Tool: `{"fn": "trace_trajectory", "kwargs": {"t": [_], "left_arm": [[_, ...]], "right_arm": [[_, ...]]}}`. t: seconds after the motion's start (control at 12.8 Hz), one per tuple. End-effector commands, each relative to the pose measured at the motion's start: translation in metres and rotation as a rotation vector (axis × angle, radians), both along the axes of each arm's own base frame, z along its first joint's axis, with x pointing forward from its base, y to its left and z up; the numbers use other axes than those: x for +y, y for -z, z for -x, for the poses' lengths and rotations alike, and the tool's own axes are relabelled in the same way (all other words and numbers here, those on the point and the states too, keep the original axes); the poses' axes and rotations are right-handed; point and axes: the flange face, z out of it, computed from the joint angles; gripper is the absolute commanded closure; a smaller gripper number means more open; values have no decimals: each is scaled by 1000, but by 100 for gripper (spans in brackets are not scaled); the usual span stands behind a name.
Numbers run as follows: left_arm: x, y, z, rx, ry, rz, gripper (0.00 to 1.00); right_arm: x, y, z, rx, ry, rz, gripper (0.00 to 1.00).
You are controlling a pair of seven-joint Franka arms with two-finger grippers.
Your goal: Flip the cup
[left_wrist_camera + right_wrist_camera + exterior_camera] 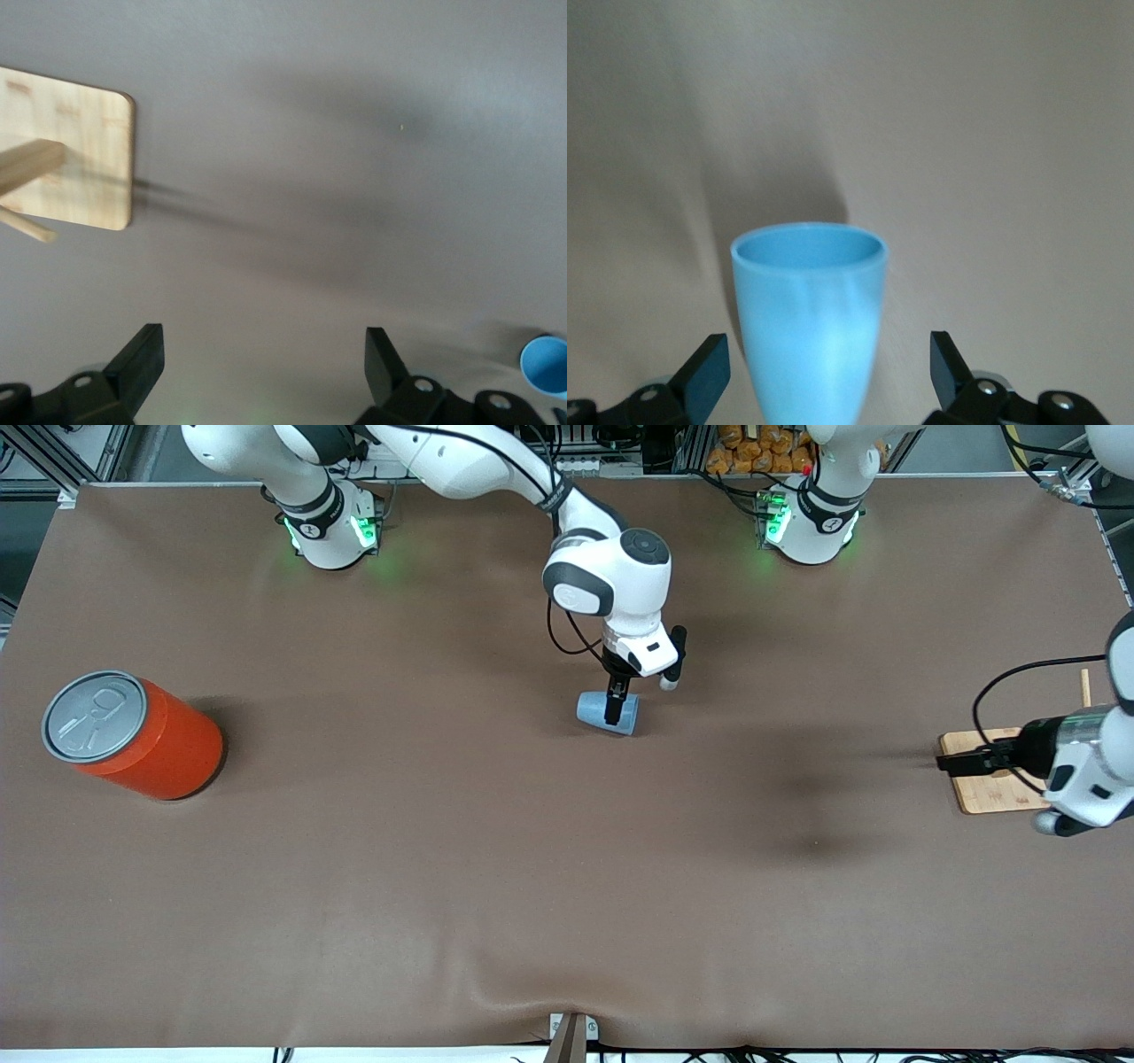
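The small light-blue cup (608,713) lies on its side near the middle of the brown table. My right gripper (613,710) is down over it, open. In the right wrist view the cup (808,310) sits between the two black fingers (704,372), with a gap on each side and its rim toward the top of the picture. My left gripper (944,762) is open and empty, waiting high over the edge of a wooden board at the left arm's end of the table. The cup's rim also shows in the left wrist view (545,365).
A large orange can (133,735) with a grey pull-tab lid stands at the right arm's end of the table. A small wooden board (988,784) with an upright peg (1084,687) lies under my left gripper; it also shows in the left wrist view (75,150).
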Motion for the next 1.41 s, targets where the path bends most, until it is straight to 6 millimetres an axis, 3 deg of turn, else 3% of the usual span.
{"fn": "trace_trajectory", "kwargs": {"t": [0.0, 0.16, 0.39, 0.55, 0.71, 0.86, 0.94, 1.02, 1.18, 1.33], "left_arm": [[-25, 27, 2, 52, 36, 55, 0], [-49, 61, -2, 92, 61, 148, 0], [-101, 83, 3, 114, 180, 331, 0], [-141, 115, 18, 110, 198, 458, 0], [-199, 147, 35, 73, 192, 551, 0], [-263, 167, 51, 61, 190, 608, 0], [-299, 174, 65, 80, 200, 633, 0], [-326, 184, 84, 104, 203, 629, 0], [-353, 216, 121, 102, 220, 580, 0], [-384, 231, 140, 65, 234, 555, 0]], "right_arm": [[-19, -86, 6, 86, 73, 10, 0], [-42, -139, 0, 125, 133, 5, 0], [-118, -194, -64, 161, 304, -22, 0], [-178, -221, -111, 147, 404, -55, 0], [-267, -232, -169, 150, 563, -55, 0], [-360, -258, -221, 111, 713, -103, 0], [-398, -260, -236, 103, 774, -111, 0], [-435, -262, -248, 95, 837, -115, 0], [-500, -289, -253, 70, 947, -163, 0], [-567, -305, -254, 101, 1068, -268, 0]]}}
